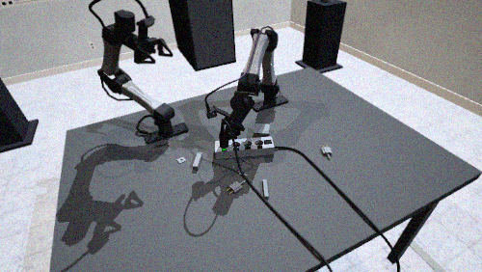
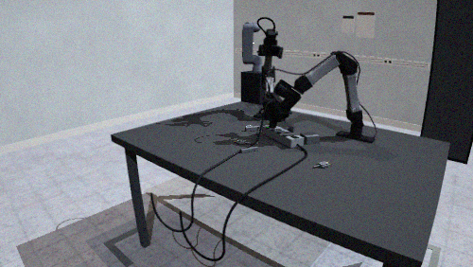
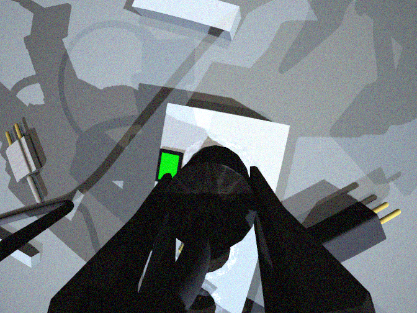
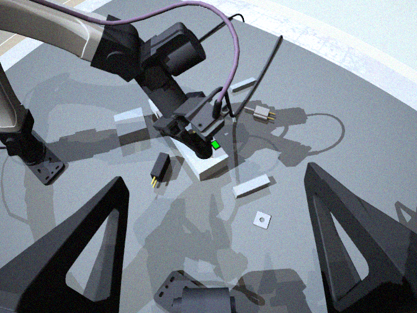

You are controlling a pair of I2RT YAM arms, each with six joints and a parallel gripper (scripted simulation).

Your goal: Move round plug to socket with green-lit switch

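Note:
The white power strip [image 1: 260, 151] [image 2: 293, 141] [image 3: 232, 123] [image 4: 213, 167] appears to lie flat on the table. Its green-lit switch [image 1: 224, 149] [image 3: 169, 164] [image 4: 215, 145] is at the end socket. The black round plug [image 3: 215, 181] [image 4: 204, 149] is at that end socket, beside the green switch, and looks somewhat tilted. My left gripper [image 3: 211, 177] is shut on the round plug. The plug hides the socket beneath it, so its depth cannot be told. My right gripper [image 1: 161, 57] [image 4: 213, 178] is open and empty, raised well away from the strip.
A black plug [image 3: 352, 232] [image 4: 160, 166] lies beside the strip. Pale plugs [image 1: 235, 186] [image 1: 327, 150] lie nearby. Also around are white blocks [image 1: 197, 161] [image 1: 265, 188], a pale box [image 4: 129, 117] and a small holed plate [image 4: 257, 215]. Black cables cross the table's front edge.

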